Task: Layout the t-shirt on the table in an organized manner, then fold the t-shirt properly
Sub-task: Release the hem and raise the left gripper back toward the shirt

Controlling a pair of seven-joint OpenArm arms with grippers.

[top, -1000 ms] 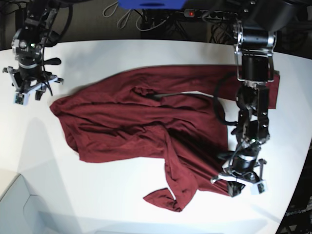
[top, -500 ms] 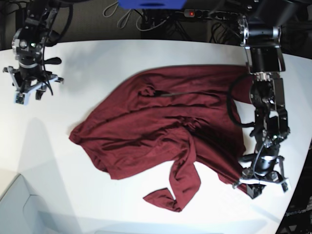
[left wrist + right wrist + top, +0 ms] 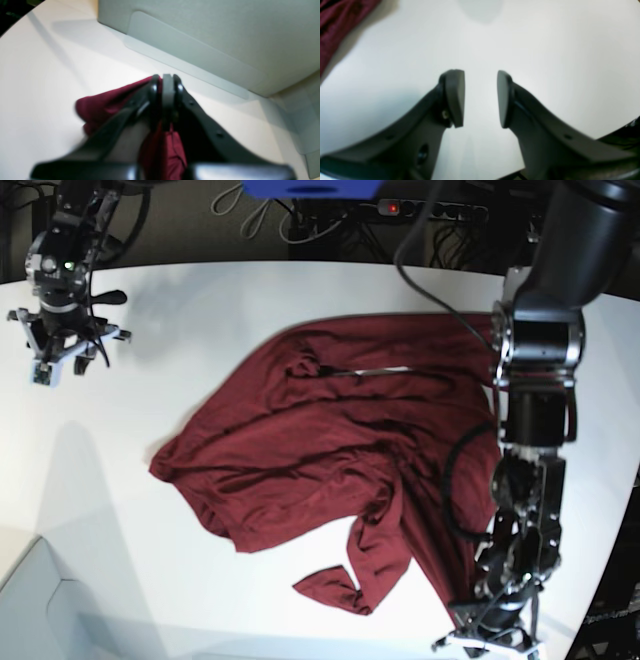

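The dark maroon t-shirt (image 3: 320,450) lies crumpled across the middle and right of the white table (image 3: 150,580), with one sleeve trailing toward the front. My left gripper (image 3: 490,635) is at the front right, near the table's edge. In the left wrist view it (image 3: 166,82) is shut on a bunch of the shirt's cloth (image 3: 105,107). My right gripper (image 3: 60,360) hangs at the far left over bare table, apart from the shirt. In the right wrist view it (image 3: 480,97) is open and empty, with a corner of the shirt (image 3: 335,22) at the top left.
A pale grey panel (image 3: 40,610) sits at the table's front left corner and also shows in the left wrist view (image 3: 225,37). Cables and a power strip (image 3: 400,208) lie behind the table's far edge. The table's curved edge runs close by the left gripper.
My left gripper has moved toward the front edge with the cloth in it, pulling the shirt's right side along; the shirt's left side has shifted right. The right gripper has drifted slightly back.
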